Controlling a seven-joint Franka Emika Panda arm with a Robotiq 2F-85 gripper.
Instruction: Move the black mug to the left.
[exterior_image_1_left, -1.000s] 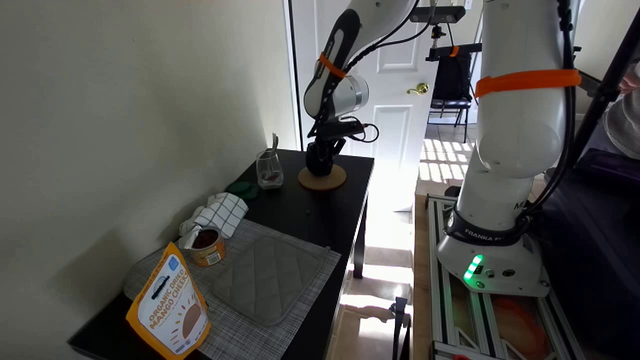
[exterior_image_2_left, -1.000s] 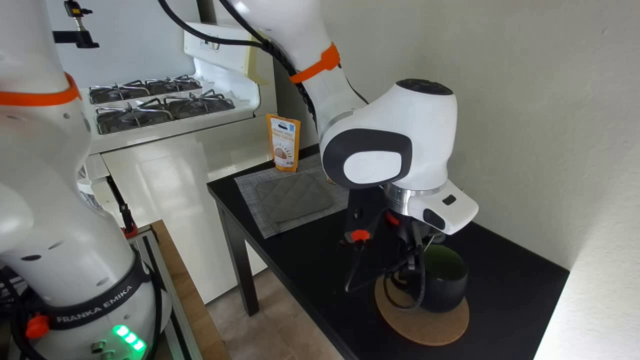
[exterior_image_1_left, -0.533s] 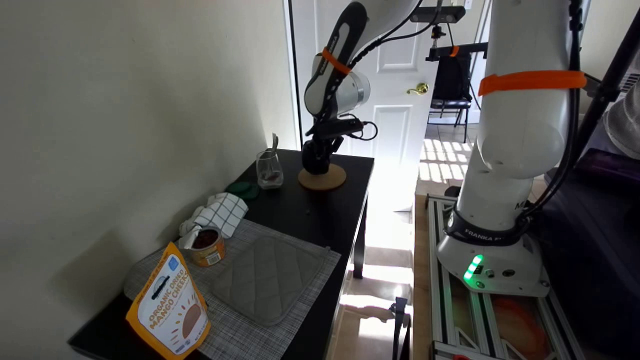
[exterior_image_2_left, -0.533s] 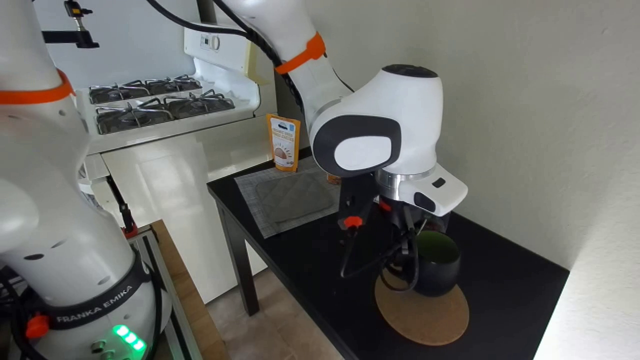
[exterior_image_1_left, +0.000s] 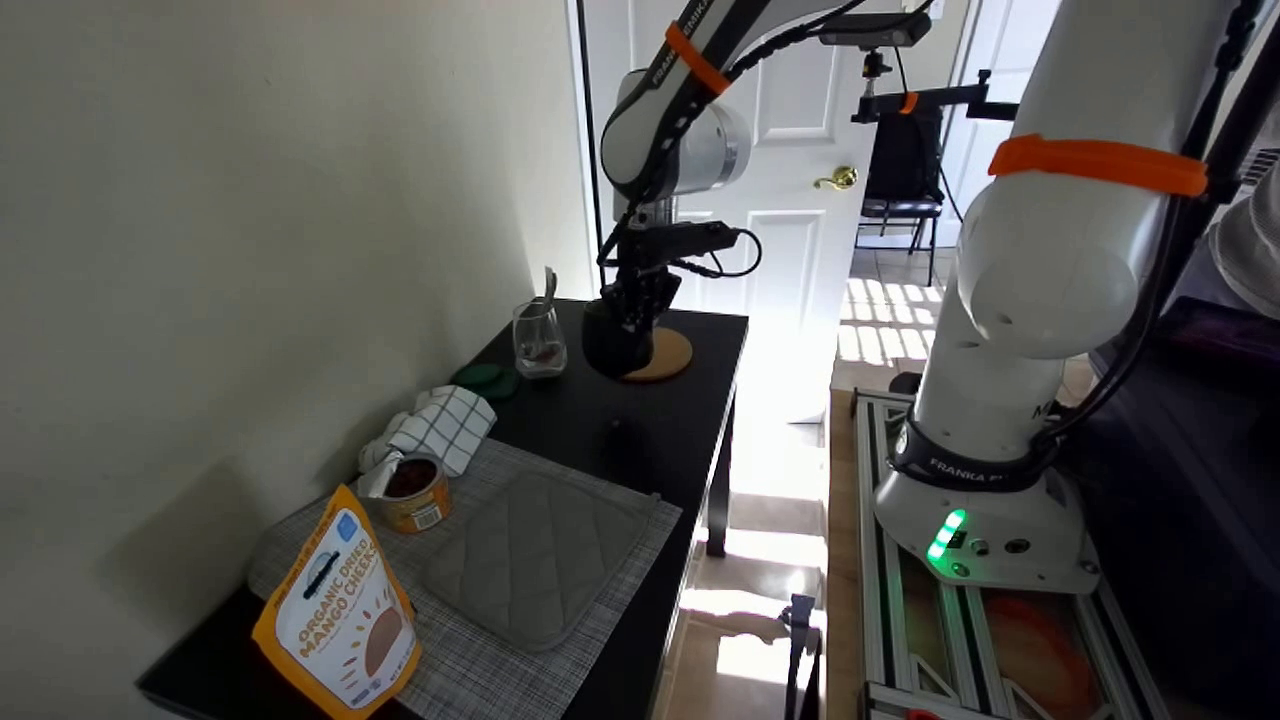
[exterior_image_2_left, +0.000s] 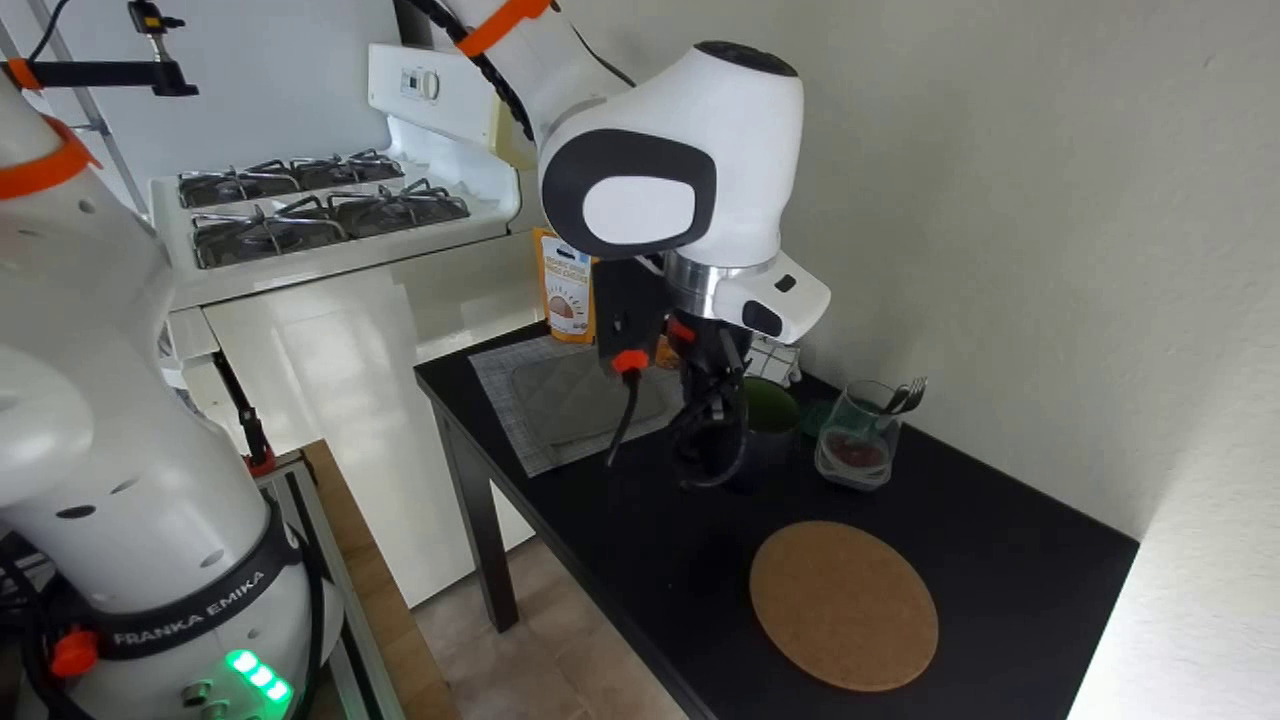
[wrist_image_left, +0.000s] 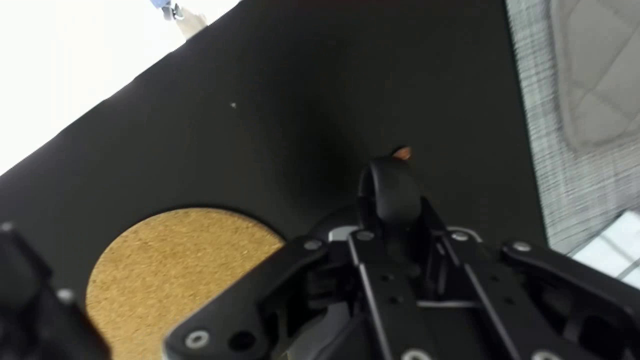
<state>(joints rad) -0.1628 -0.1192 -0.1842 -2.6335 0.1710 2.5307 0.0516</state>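
Wrist view: shows the end effector clamped on the handle of the mug. A second ago, had the mug on or just above the coaster; now carries it off the coaster, close by and left of its middle in both exterior views. Leaves the whole coaster in sight in an exterior view, after partly covering it half a second ago. Has also taken the arm away from above the coaster, baring the glass, mostly hidden in that view a second ago. Holds the mug clear of the worktop, black on black.

Inside the mug, shows green walls, too dim farther down for naming any contents. In the glass, near the coaster, has cutlery leaning above the rim, plus something dark red low down, too unclear to name. Well apart from the coaster, holds something dark brown in the can, with crumpled foil at the rim. Farther still from the coaster, shows the pouch upright, labelled as dried mango, with any contents out of sight behind the printed front.
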